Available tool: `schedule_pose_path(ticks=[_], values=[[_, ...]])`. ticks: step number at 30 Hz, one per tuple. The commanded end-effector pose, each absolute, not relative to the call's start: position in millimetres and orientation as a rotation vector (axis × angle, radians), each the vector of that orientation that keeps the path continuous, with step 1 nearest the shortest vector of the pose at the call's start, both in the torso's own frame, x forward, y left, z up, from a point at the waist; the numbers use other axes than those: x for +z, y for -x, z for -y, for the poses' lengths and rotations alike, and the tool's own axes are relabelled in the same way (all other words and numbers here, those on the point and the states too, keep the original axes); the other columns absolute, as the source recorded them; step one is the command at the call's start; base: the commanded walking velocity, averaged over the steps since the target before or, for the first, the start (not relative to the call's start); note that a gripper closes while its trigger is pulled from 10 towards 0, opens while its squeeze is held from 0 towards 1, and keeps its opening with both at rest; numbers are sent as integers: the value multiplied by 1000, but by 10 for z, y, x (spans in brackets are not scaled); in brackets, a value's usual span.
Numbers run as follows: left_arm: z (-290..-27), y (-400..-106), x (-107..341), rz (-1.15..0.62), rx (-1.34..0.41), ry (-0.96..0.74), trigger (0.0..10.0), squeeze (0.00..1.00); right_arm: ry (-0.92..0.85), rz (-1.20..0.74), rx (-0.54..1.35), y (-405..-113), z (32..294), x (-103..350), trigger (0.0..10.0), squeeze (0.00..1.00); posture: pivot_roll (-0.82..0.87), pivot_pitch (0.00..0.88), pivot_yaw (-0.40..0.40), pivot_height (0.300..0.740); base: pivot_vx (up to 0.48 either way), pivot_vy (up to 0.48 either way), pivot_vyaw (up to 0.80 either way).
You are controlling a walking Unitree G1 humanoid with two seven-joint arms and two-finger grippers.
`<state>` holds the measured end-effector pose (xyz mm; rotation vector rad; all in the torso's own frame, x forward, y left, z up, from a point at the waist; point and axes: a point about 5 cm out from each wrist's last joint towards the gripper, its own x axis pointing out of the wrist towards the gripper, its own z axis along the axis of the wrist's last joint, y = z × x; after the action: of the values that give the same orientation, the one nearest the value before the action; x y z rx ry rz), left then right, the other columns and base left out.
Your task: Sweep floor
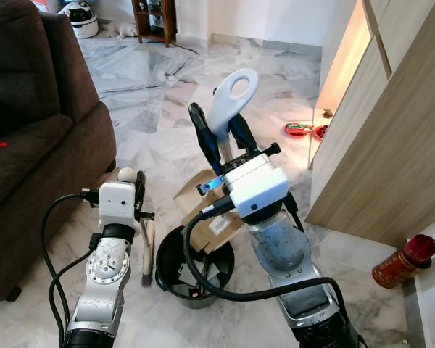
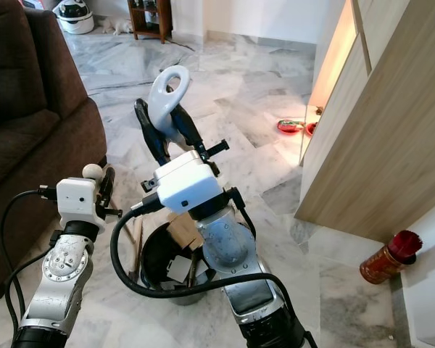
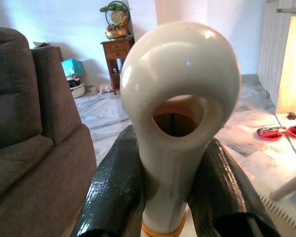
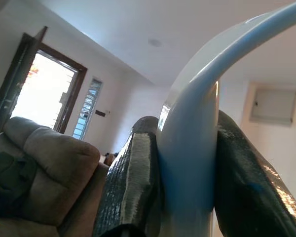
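Note:
My right gripper point(image 1: 222, 132) is raised in front of me, shut on the pale looped handle of a dustpan point(image 1: 233, 90). In the right wrist view the same handle point(image 4: 192, 148) is pinched between both black fingers. Below that wrist a brown pan-like sheet point(image 1: 203, 210) tilts into a black bin point(image 1: 168, 255) on the marble floor. My left gripper point(image 1: 133, 183) is shut on a cream hand brush point(image 1: 147, 250), which hangs down beside the bin with its dark bristles near the floor. The brush's looped handle end point(image 3: 180, 98) sits between the left fingers.
A brown sofa point(image 1: 36, 145) stands close on the left. A wooden cabinet point(image 1: 391, 145) lines the right side, with a red canister point(image 1: 400, 265) at its foot. Red dishes point(image 1: 299, 130) lie on the floor farther ahead. A wooden side table point(image 1: 154, 18) stands at the far wall.

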<state>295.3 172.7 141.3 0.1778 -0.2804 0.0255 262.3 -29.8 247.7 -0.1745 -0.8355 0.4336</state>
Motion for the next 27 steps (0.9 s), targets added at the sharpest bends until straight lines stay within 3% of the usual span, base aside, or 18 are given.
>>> schedule_pose_path(ticks=[1,7,18,25,26,27], values=[[-1684,-2967,1507,337,9,-189,10000,0,130,923,422,-2531,326,2650,10000,0,136,76,-17,740,0,0,0],[-1671,-2973,1506,339,7,-186,10000,0,239,981,413,-2522,336,2677,10000,0,134,72,-20,740,0,0,0],[-1696,-2974,1507,336,18,-187,10000,0,223,976,398,-2526,330,2683,10000,0,139,90,-22,740,0,0,0],[-1694,-2980,1510,335,19,-188,10000,0,265,970,348,-2603,414,2690,10000,0,133,97,-20,740,0,0,0],[-1679,-2980,1508,335,12,-186,10000,0,323,962,268,-2721,574,2707,10000,0,131,99,-19,740,0,0,0],[-1679,-2980,1508,335,12,-186,10000,0,323,962,268,-2721,574,2707,10000,0,131,99,-19,740,0,0,0]])
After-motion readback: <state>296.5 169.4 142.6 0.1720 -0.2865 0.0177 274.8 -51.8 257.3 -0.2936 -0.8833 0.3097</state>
